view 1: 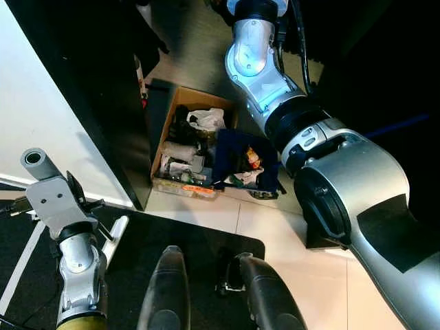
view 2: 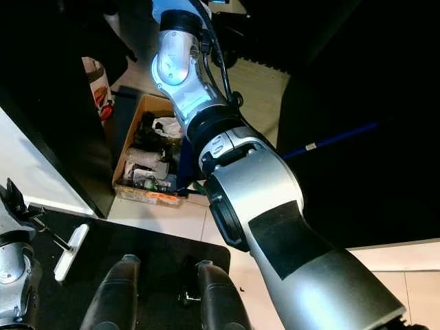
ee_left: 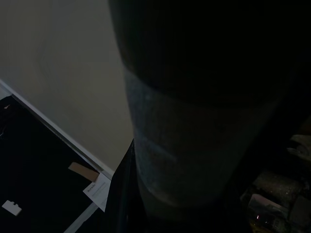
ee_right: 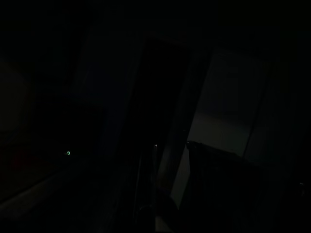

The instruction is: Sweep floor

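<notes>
The right arm (view 1: 323,158) is reaching forward and up across the tiled floor (view 1: 289,234); its gripper's state cannot be told. The left arm (view 1: 69,240) is hanging low beside a white wall (view 1: 41,103), fingers likewise unreadable. A blue broom handle (view 2: 330,141) is lying in shadow to the right. A cardboard box (view 1: 196,148) of clutter is sitting ahead.

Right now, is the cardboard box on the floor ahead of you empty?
No, the cardboard box is full of clutter, including white crumpled bags.
</notes>
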You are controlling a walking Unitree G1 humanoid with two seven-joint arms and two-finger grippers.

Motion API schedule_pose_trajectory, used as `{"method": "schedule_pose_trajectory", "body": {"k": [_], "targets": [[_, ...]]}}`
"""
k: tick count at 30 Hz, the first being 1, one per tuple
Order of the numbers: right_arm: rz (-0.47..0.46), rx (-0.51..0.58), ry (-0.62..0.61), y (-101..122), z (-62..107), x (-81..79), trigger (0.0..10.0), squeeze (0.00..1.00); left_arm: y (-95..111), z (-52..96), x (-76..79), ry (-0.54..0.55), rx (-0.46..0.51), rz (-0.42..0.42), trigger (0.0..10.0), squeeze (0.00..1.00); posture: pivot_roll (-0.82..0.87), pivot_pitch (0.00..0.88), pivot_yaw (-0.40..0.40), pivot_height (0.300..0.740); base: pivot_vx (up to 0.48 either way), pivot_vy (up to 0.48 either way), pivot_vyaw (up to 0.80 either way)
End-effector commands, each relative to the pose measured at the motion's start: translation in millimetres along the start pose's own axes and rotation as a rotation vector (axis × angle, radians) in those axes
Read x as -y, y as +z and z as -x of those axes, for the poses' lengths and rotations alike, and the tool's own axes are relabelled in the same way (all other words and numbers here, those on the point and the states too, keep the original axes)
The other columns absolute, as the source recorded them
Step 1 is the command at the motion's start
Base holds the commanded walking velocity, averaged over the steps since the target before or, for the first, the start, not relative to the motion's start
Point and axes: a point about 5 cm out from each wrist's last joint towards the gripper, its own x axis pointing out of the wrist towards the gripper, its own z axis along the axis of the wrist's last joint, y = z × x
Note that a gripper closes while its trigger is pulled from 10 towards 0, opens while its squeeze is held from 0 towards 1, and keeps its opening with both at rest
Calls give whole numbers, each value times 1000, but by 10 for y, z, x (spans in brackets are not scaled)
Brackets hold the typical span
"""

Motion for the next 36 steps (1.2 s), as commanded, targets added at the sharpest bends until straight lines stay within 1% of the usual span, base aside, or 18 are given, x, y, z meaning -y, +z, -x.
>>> {"method": "schedule_pose_trajectory", "body": {"k": [1,8,11,13,14,15,16,17,18,22,23,25,26,28,31,34,35,36], "targets": [[-13,6,3,31,14,-47,10000,0,-112,73,65,-7,-55,7,10000,0,134,218,-270,731,0,0,0],[-3,4,1,19,-17,-2,10000,0,-109,42,98,-15,-56,11,10000,0,129,206,-258,731,0,0,0],[-55,-81,-12,-111,-109,220,10000,0,-184,28,220,-69,-104,19,10000,0,122,175,-235,731,0,0,0],[-121,-134,47,-227,-117,342,10000,0,-235,32,294,-100,-135,18,10000,0,118,166,-226,731,0,0,0],[-184,-190,101,-342,-87,416,10000,0,-259,32,346,-122,-149,22,10000,0,110,145,-196,731,0,0,0],[-184,-190,101,-342,-87,416,10000,0,-259,32,346,-122,-149,22,10000,0,110,145,-196,731,0,0,0],[-275,-270,135,-574,15,617,10000,0,-289,36,455,-170,-163,28,10000,0,101,121,-165,731,0,0,0],[-275,-270,135,-574,15,617,10000,0,-289,36,455,-170,-163,28,10000,0,101,121,-165,731,0,0,0],[-270,-327,116,-814,179,864,10000,0,-311,39,570,-222,-176,28,10000,0,97,109,-147,731,0,0,0],[-228,-360,94,-1057,433,1198,10000,0,-325,13,723,-311,-178,6,10000,0,78,81,-92,731,0,0,0],[-228,-360,94,-1057,433,1198,10000,0,-325,13,723,-311,-178,6,10000,0,78,81,-92,731,0,0,0],[-194,-401,106,-1201,619,1397,10000,0,-325,-28,805,-365,-180,-4,10000,0,58,55,-47,731,0,0,0],[-186,-412,126,-1238,680,1448,10000,0,-324,-39,836,-384,-180,-10,10000,0,58,55,-47,731,0,0,0],[-107,-429,179,-1304,807,1534,10000,0,-328,-48,886,-425,-177,-28,10000,0,54,45,-38,731,0,0,0],[-121,-457,197,-1354,889,1601,10000,0,-339,-57,902,-437,-181,-35,10000,0,48,38,-28,731,0,0,0],[-94,-621,144,-1578,1281,1974,10000,0,-348,-76,936,-456,-188,-30,10000,0,40,21,-23,731,0,0,0],[-94,-621,144,-1578,1281,1974,10000,0,-348,-76,936,-456,-188,-30,10000,0,40,21,-23,731,0,0,0],[-90,-653,132,-1615,1375,2047,10000,0,-348,-81,940,-457,-187,-28,10000,0,39,19,-22,731,0,0,0]]}}
